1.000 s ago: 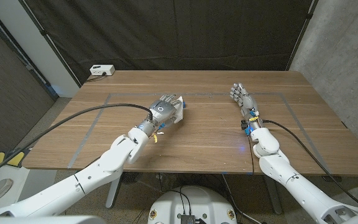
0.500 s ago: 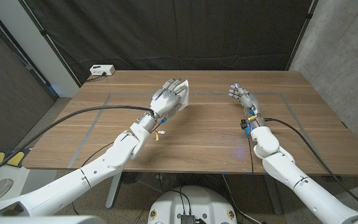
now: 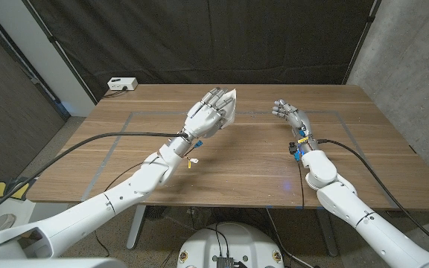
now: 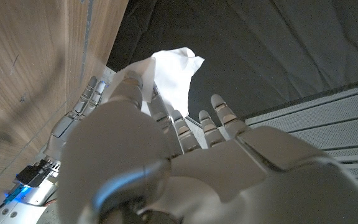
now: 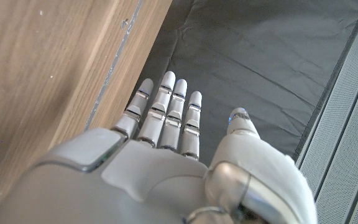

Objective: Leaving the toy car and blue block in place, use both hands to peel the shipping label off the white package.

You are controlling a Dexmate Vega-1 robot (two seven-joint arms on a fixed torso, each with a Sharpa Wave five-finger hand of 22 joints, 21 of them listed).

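wall box (image 3: 121,84): white, with a cable, at the worktop's far left corner, well apart from both hands.
worktop (image 3: 244,167): wood, thin taped outline on it; toy car and blue block not seen in these views.
left hand (image 3: 208,113): raised above the worktop left of centre, fingers closed round the package; lifted, probably to bring it within reach of the other hand.
package (image 3: 229,99): white, thin, crumpled; its free end juts past the left fingertips toward the far edge. left wrist view shows it (image 4: 169,65) pinched against the fingers (image 4: 219,118). label: cannot tell where it sits, no print visible.
right hand (image 3: 290,115): right of centre, near the worktop, well apart from the package; fingers (image 5: 166,106) loosely curled, holding nothing. likely waiting to take the label edge.
step: judged early, peel not begun.
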